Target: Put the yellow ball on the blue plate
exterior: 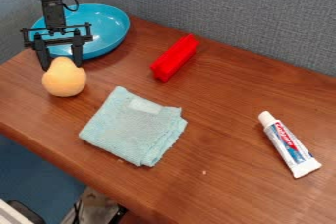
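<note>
The yellow ball (63, 80) rests on the wooden table (223, 100) at the left, just in front of the blue plate (102, 29). My gripper (61, 59) comes down steeply over the ball from behind. Its two black fingers (41, 57) stand against the ball's upper sides, shut on it, and the ball still touches the table. The blue plate sits at the back left corner. It holds nothing, and the arm partly covers its left rim.
A red block (174, 57) lies right of the plate, in the middle of the table. A pale teal folded cloth (134, 126) lies near the front edge. A toothpaste tube (288, 142) lies at the far right. A grey wall stands behind the table.
</note>
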{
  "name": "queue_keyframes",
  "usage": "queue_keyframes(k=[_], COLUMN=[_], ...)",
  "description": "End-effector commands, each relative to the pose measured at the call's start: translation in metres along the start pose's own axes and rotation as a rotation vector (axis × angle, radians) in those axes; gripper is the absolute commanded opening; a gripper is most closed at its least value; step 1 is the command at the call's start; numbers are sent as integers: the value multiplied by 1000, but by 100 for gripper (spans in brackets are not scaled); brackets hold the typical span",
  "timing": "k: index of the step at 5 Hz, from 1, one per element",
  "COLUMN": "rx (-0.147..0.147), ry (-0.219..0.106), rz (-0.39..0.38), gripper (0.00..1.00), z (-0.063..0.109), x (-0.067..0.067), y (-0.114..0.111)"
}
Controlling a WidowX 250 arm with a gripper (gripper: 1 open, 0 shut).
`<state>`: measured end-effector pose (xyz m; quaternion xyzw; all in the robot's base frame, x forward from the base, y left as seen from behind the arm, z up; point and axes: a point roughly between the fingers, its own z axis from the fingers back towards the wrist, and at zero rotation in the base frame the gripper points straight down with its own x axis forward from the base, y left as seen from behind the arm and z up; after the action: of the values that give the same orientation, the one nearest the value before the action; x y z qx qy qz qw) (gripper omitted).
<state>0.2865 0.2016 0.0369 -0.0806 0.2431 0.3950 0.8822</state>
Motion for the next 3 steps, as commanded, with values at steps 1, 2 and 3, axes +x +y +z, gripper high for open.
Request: queue_keyframes(k=[1,2,3], rx=[-3,-3,-4], ry=[15,17,19], rz=[-59,-63,-67], gripper=[0,0,0], z=[-6,-6,-7], x=[-5,-6,-6], y=[-19,-20,-20])
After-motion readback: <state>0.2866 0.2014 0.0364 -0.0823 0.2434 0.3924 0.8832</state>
